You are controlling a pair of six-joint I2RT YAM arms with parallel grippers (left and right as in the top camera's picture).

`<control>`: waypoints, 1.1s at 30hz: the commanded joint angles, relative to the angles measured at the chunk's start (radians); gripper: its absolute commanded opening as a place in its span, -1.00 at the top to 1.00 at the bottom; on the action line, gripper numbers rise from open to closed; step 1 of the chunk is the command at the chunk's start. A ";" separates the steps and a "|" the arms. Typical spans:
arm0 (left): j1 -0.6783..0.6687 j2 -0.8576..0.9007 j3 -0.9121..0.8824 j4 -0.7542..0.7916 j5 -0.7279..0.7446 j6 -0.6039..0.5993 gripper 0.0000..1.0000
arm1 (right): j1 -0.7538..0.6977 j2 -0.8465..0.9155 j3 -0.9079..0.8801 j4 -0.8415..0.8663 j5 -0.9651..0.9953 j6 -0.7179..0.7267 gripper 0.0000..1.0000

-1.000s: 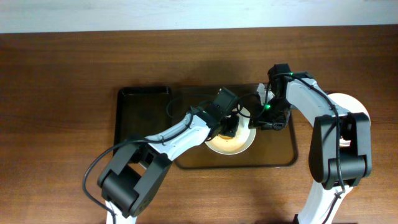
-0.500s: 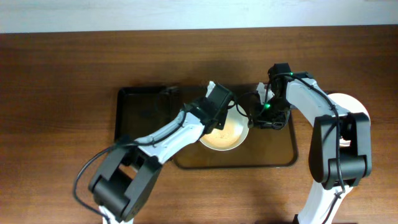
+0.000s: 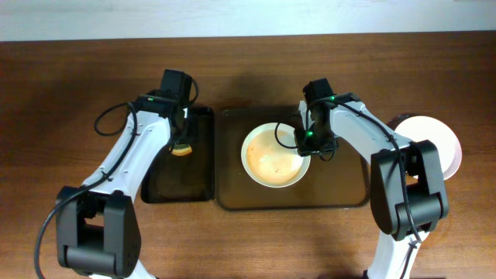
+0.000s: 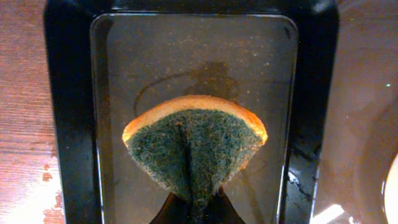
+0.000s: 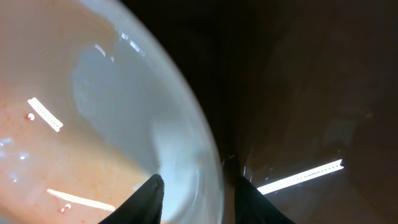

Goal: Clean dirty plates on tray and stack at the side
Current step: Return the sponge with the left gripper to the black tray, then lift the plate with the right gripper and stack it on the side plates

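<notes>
A white plate (image 3: pixel 273 155) smeared with orange-brown residue lies on the large dark tray (image 3: pixel 349 203). My right gripper (image 3: pixel 304 142) is closing on its right rim; in the right wrist view the rim (image 5: pixel 186 143) runs between the two fingers (image 5: pixel 199 193). My left gripper (image 3: pixel 180 138) is shut on a folded sponge (image 4: pixel 194 146), green scrub face with a yellow edge, held over the small black tray (image 3: pixel 151 190). The sponge also shows in the overhead view (image 3: pixel 182 149). A clean white plate (image 3: pixel 430 139) sits on the table at the right.
The small black tray (image 4: pixel 68 124) sits directly left of the large tray, and its wet floor holds nothing but the sponge above it. A wooden table (image 3: pixel 70 93) surrounds both trays. The clean plate lies near the right arm's base.
My left gripper has carried the sponge off the plate and leftward over the small black tray. My right gripper and the plate have shifted a little up and to the left.
</notes>
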 commanded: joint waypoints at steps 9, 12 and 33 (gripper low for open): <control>0.019 0.247 0.015 0.129 -0.007 0.023 0.81 | 0.005 0.032 -0.003 0.014 0.024 0.023 0.92; 0.019 0.247 0.015 0.142 -0.024 0.022 -0.62 | 0.005 0.032 -0.003 0.014 0.026 0.023 0.91; 0.019 0.247 0.015 0.146 -0.024 0.023 -0.99 | 0.618 -0.262 0.062 -0.069 1.568 0.208 0.92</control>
